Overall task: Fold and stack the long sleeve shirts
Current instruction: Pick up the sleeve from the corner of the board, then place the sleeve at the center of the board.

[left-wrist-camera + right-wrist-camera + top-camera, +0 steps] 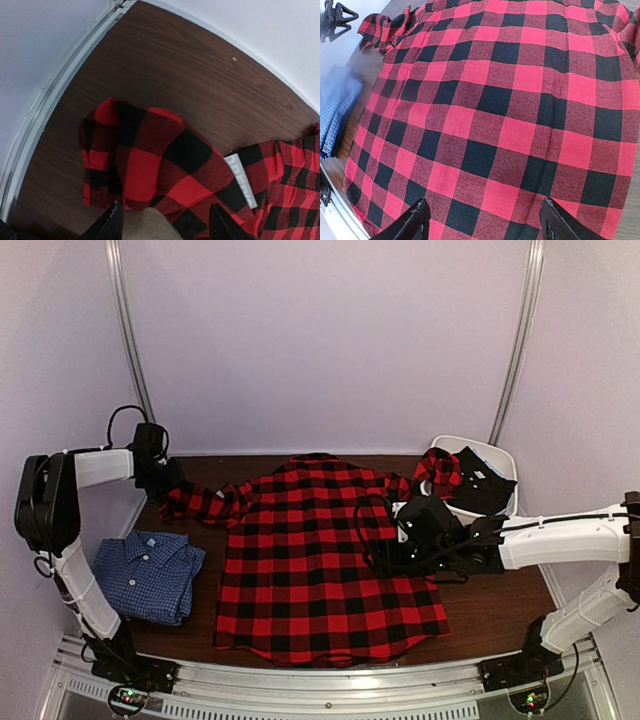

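The red-and-black plaid shirt [320,555] lies spread flat, back up, in the middle of the table. Its left sleeve [150,160] is bunched at the back left. Its right sleeve [438,472] drapes onto a white bin. My left gripper [172,480] is open, its jaws wide on either side of the bunched sleeve end [165,227]. My right gripper [385,550] is open and hovers low over the shirt's right half [485,230], holding nothing. The blue check shirt [150,578] lies folded at the front left, also seen in the right wrist view [337,115].
A white bin [500,455] stands at the back right with a black garment [485,488] in it. A white lettered strip [241,187] shows on the sleeve. Bare wooden table [190,70] lies behind the sleeve, bounded by a metal rail [55,85] and walls.
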